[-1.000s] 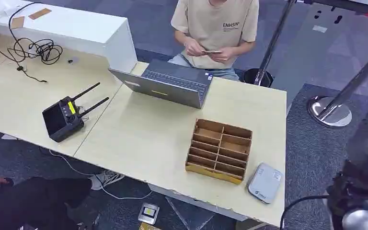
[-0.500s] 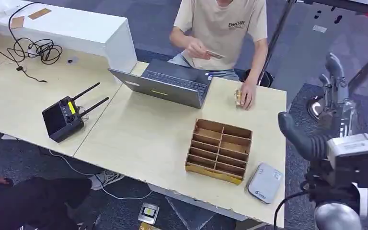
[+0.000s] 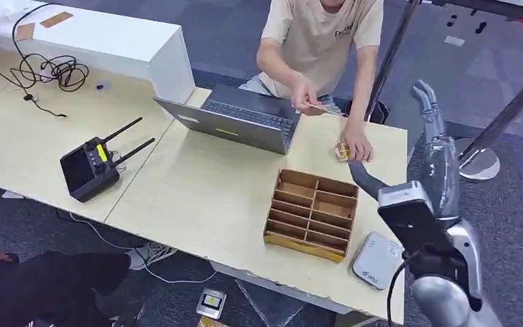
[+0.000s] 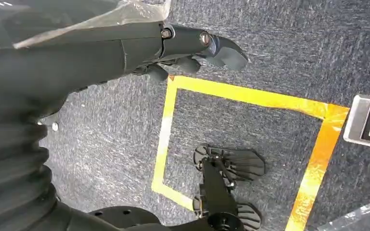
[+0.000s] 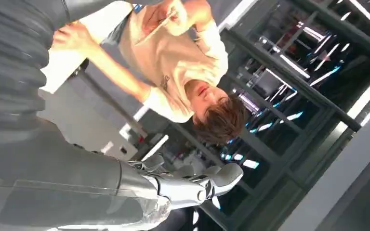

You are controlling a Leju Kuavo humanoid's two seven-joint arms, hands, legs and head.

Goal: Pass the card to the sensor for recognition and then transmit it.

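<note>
Since half a second ago the right hand has risen higher beside the table's far right corner, its fingers now stretched out straight and apart, holding nothing; one second ago it was a blur at the right edge of the head view. The person behind the laptop has leaned further forward. One of their hands, which held the card up near the chest before, now reaches out over the table's far edge just right of the laptop, toward the robot's raised hand. Their other hand rests on the table right of the laptop, on a small yellowish thing, as it did half a second ago.

The card is pinched in the person's outstretched hand, well apart from the robot's fingers. It shows nearly edge-on, its long axis running from the person's fingertips out to the right and slightly toward the robot, away from the laptop.

The wooden tray sits nearer the robot than the laptop, and the grey sensor lies just right of the tray's near corner; both are unmoved.

The left hand hangs over the carpet with yellow tape, fingers stretched out nearly straight, with nothing in them that I can see.
</note>
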